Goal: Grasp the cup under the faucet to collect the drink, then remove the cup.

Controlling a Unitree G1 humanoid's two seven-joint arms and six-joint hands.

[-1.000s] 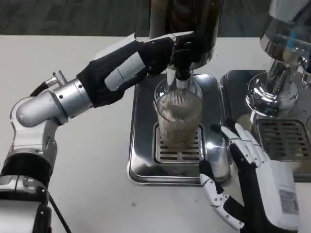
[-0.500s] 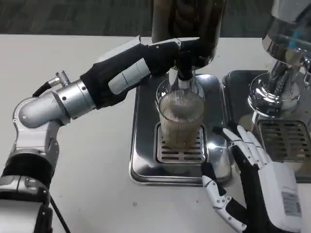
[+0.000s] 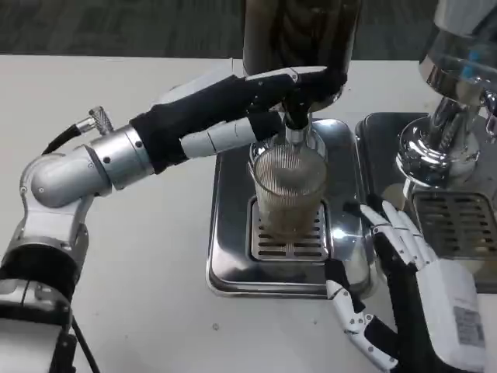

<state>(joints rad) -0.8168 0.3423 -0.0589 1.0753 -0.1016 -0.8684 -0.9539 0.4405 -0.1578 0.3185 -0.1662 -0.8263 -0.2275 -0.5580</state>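
The left hand (image 3: 233, 109) is reaching across to the faucet (image 3: 297, 116), its fingers lying against the lever above the spout and holding nothing else, while the right hand (image 3: 404, 272) is waiting open beside the tray (image 3: 225, 256) on the counter (image 3: 140, 256). The right hand should be closing around the cup's middle and lifting it straight out only once the flow is stopping. The cup (image 3: 289, 186) is standing upright on the grate under the spout, a clear ribbed glass with no drink in it yet.

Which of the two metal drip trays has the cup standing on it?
The nearer-left drip tray, under the dark dispenser, holds the ribbed cup; the right tray holds none.
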